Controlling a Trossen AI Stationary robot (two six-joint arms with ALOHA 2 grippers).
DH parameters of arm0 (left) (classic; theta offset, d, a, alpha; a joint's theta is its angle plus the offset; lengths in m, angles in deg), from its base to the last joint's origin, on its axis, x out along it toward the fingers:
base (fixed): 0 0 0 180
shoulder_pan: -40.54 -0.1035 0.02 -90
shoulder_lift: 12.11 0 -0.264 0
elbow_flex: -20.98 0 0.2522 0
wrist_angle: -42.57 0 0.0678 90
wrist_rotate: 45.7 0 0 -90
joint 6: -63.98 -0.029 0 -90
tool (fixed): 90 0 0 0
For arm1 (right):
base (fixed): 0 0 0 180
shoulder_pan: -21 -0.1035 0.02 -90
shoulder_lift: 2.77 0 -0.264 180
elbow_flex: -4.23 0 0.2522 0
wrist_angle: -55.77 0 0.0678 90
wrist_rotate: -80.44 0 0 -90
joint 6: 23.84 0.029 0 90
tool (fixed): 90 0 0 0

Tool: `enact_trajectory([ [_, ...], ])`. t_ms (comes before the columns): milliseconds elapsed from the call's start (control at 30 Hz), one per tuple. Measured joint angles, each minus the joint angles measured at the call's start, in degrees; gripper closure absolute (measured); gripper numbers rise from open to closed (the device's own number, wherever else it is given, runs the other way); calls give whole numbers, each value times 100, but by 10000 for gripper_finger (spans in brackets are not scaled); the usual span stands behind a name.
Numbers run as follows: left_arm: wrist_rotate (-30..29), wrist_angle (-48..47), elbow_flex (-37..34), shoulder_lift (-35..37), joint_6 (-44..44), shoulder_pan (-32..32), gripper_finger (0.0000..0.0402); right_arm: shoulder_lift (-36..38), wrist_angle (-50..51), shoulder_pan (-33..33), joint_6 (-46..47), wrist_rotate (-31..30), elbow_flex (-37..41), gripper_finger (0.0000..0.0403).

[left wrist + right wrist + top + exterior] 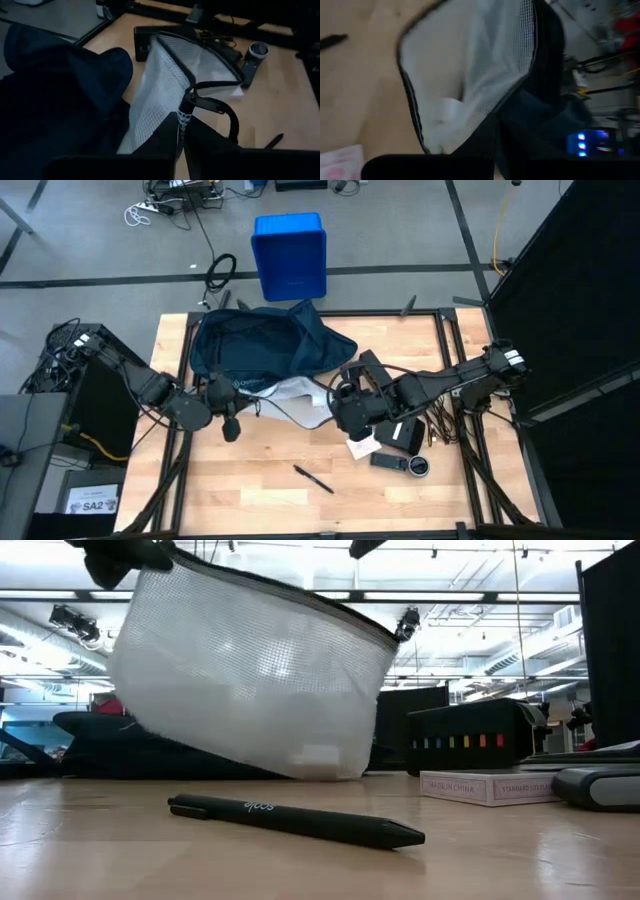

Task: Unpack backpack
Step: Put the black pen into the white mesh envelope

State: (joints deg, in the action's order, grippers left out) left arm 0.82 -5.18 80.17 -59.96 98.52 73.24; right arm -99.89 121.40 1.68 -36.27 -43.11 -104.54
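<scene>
Above the worktop (240,490), left gripper (228,423) alone clenches the mesh pouch (290,402), several items already out beside the backpack (260,340).

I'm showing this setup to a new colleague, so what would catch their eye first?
A white mesh zip pouch hangs above the wooden table, held up at one end by the left end effector alone, shut on it. Behind it slumps the dark navy fabric backpack, and a black pen lies in front.
</scene>
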Motion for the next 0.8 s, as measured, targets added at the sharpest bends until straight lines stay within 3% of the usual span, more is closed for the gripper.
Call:
enact_trajectory([
  [200,-25,114,-4,-9,9,-9,402,-2,-469,78,82,1822,363,403],
  [467,-37,248,-4,78,20,-9,402,-2,-1047,135,46,1688,410,401],
  [600,-29,465,-4,114,16,-13,402,58,-1269,259,-153,1919,415,391],
  [800,402,1554,95,403,-528,-22,402,1288,-2067,154,-536,2460,484,387],
])
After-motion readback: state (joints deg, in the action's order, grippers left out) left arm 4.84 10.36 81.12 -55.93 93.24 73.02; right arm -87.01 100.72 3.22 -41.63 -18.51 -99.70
